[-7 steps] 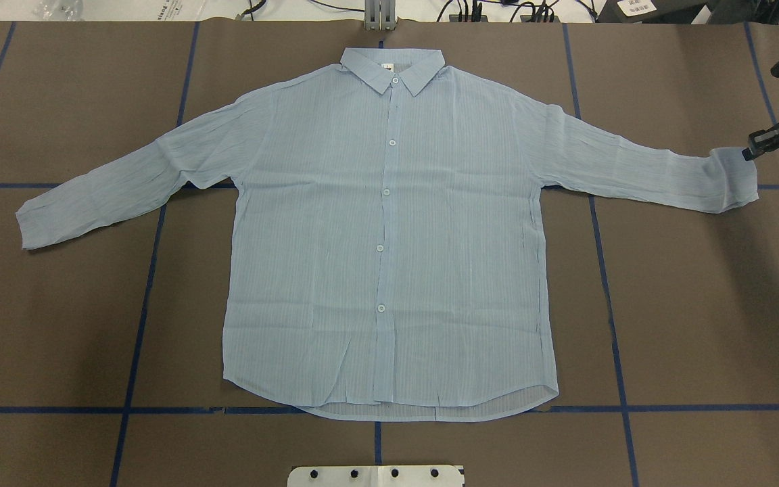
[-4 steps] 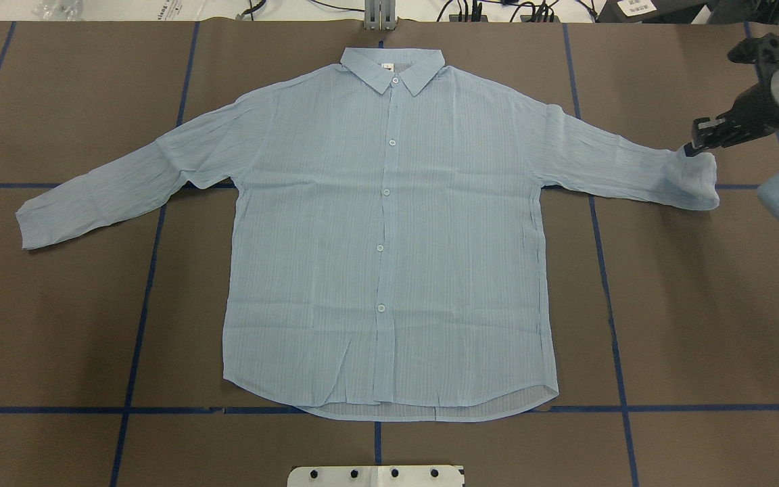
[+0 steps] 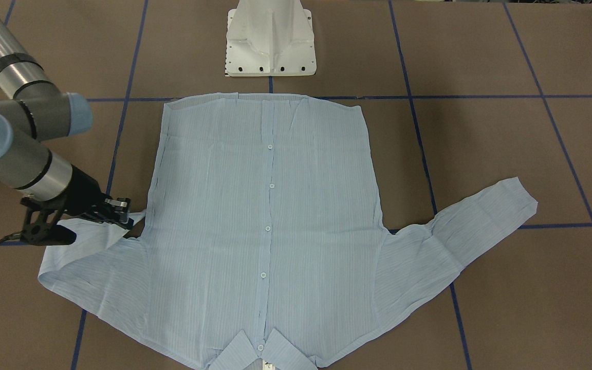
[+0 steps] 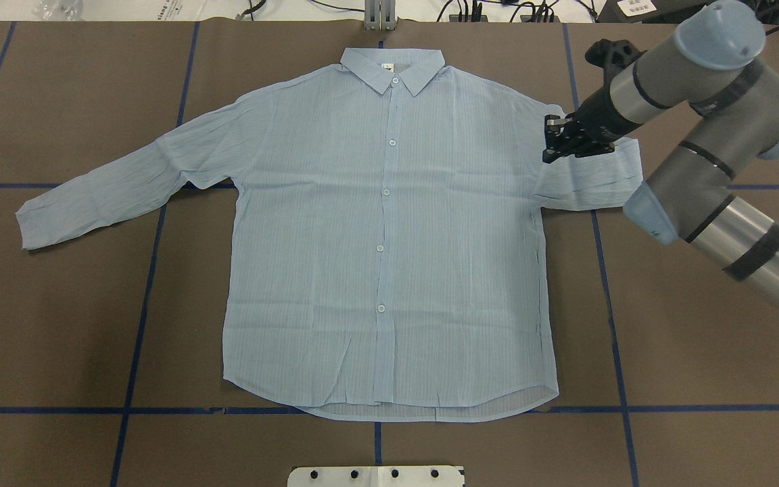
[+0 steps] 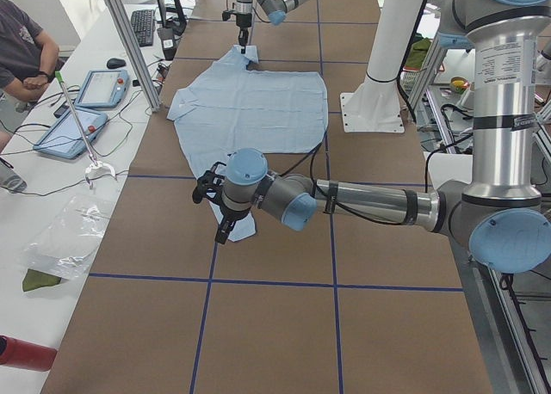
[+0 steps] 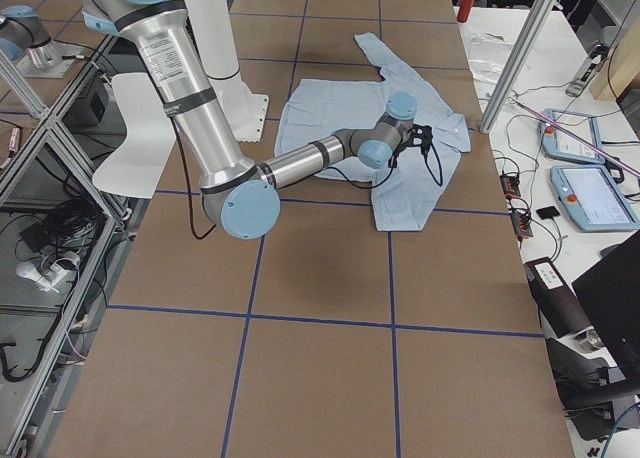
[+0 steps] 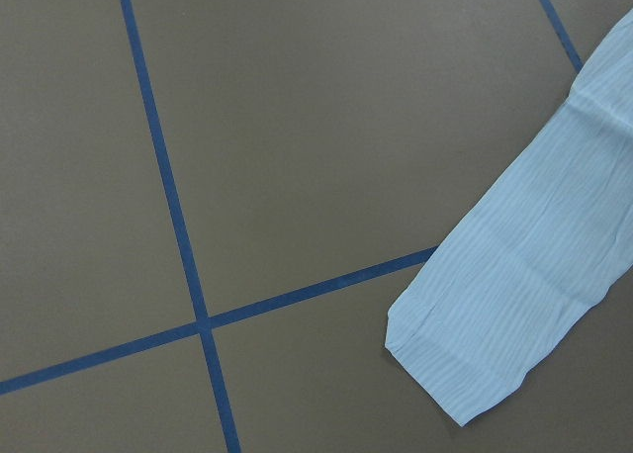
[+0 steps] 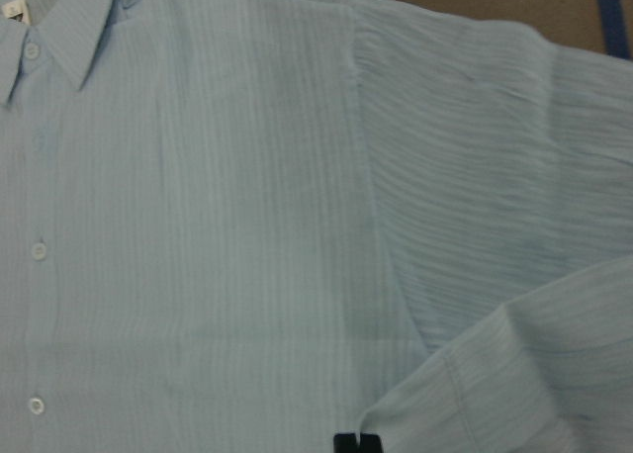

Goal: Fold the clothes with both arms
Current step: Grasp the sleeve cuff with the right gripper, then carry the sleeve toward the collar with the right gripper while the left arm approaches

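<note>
The shirt (image 4: 389, 237) lies flat, buttons up, on the counter (image 4: 58, 325). The right pincer (image 4: 550, 143) pinches one cuff, doubled back toward the shoulder. The left pincer (image 5: 223, 229) hangs near the other cuff; I cannot tell whether it is open or closed.

There is one thin pale-blue striped button-up shirt (image 4: 335, 237). It has two long sleeves (image 4: 112, 189), one collar (image 4: 393, 67), one small white label (image 4: 387, 65) and five small white buttons (image 4: 385, 192) showing down its front.

There are two silver-grey jointed arms, the right arm (image 4: 700, 155) and the left arm (image 5: 370, 203). Each carries one black two-finger gripper: the right gripper (image 4: 548, 141) and the left gripper (image 5: 224, 226).

There is one white pedestal base (image 3: 270, 38). Off to the side are one seated person (image 5: 21, 50) and two flat tablets (image 5: 113, 86).
</note>
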You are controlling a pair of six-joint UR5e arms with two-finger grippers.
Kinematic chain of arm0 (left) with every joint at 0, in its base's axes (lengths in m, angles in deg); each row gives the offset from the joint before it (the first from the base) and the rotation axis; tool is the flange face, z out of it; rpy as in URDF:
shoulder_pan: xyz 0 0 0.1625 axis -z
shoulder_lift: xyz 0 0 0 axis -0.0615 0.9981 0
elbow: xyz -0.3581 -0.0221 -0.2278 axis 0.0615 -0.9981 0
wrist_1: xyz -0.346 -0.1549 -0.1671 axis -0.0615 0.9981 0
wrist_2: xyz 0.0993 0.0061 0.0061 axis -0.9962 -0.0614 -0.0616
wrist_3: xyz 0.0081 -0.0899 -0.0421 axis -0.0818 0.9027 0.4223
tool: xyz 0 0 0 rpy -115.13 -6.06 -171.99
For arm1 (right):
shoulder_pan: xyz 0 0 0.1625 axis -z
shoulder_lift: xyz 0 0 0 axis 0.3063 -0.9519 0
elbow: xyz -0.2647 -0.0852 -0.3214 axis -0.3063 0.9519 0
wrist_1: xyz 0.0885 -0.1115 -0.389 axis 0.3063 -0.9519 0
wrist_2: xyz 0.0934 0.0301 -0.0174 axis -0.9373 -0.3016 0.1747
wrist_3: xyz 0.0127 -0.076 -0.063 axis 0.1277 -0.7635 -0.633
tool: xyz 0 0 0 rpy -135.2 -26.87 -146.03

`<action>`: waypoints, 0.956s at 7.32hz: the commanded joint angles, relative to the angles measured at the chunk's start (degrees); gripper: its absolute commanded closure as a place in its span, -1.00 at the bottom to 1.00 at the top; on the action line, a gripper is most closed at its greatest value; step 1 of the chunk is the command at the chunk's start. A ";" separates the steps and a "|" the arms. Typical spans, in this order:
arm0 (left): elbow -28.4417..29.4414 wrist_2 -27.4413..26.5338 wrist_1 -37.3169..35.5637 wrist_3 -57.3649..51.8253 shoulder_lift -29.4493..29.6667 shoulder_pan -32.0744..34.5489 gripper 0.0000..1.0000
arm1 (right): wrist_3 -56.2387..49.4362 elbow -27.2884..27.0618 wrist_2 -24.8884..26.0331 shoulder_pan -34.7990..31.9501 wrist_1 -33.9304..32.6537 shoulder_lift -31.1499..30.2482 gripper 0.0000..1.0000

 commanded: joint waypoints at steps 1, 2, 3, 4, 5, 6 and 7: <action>0.01 0.00 0.00 0.00 -0.03 -0.01 -1.00 | 11.24 6.29 11.04 5.74 -0.07 12.08 1.00; 0.01 0.00 0.00 0.00 -0.03 -0.01 -1.00 | 15.38 10.25 12.55 6.98 0.10 17.37 1.00; 0.01 0.00 0.00 0.00 -0.03 -0.09 -1.00 | 15.77 14.03 14.22 8.03 0.02 22.29 1.00; -0.08 0.09 0.00 0.00 -0.03 -0.09 -1.00 | 15.95 18.16 17.81 10.48 0.10 27.30 1.00; -0.08 0.09 0.00 0.00 -0.03 -0.09 -1.00 | 18.65 19.68 21.24 12.77 0.10 29.88 1.00; -0.08 0.78 0.00 0.00 -0.20 -0.09 -1.00 | 20.85 20.13 23.10 14.18 0.19 31.03 1.00; -0.08 0.79 0.00 0.00 -0.29 -0.09 -1.00 | 21.04 20.48 24.77 15.15 0.19 31.30 1.00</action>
